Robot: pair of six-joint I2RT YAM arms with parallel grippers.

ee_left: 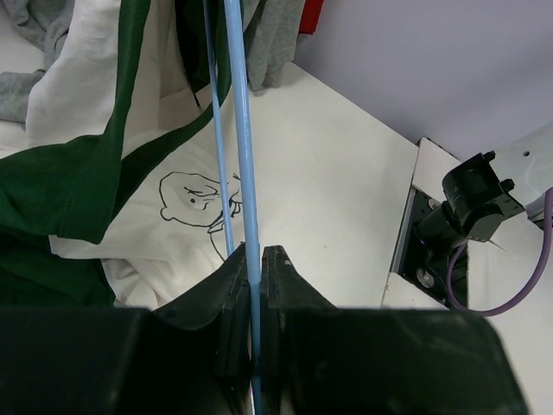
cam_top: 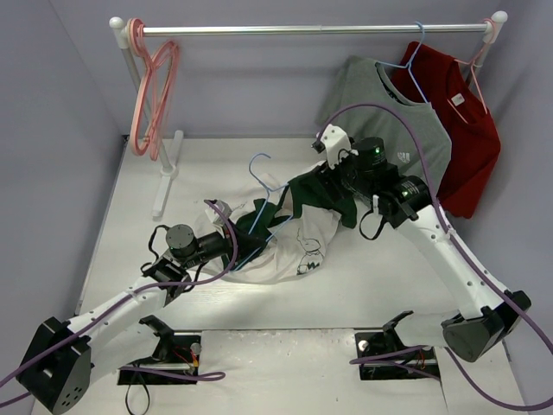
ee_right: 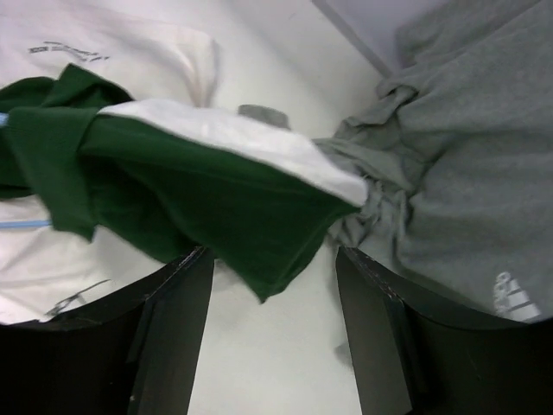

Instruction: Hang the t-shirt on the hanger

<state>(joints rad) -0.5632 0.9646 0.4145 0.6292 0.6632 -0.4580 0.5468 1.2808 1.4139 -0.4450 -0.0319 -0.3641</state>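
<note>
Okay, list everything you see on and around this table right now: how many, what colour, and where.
Off-white and dark green cartoon-print t-shirt: one, crumpled mid-table, a green sleeve between the right gripper's fingers.
Thin light-blue clothes hanger: one, lower part among that shirt's folds.
Pink hangers: a bunch, number unclear, left end of the rail.
Grey t-shirt: one, hanging at right on a second light-blue hanger.
Red t-shirt: one, far right, on a single pink hanger.
Clothes rail: one, white posts, metal bar, at the back.
White table: one.
Left gripper: black, shut on the thin light-blue hanger.
Right gripper: black, open.
</note>
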